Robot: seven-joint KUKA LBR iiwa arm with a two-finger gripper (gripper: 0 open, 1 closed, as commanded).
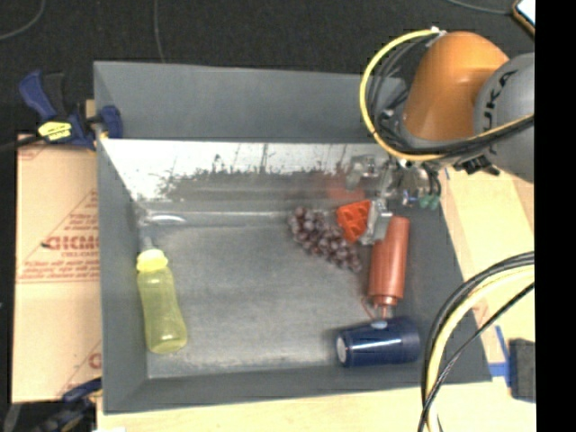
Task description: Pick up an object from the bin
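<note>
My gripper (379, 216) hangs low at the right side of the bin, under the arm's orange cover. It is right beside a small orange plastic piece (353, 220), which lies against its left side. A bunch of dark purple grapes (320, 235) lies just left of that piece. A reddish-brown cylinder (390, 262) lies lengthwise directly below the gripper. Whether the orange piece is gripped cannot be made out.
A dark blue can (379, 345) lies on its side in the bin's front right corner. A yellow bottle (159, 302) lies near the left wall. The bin's right wall is close to the gripper.
</note>
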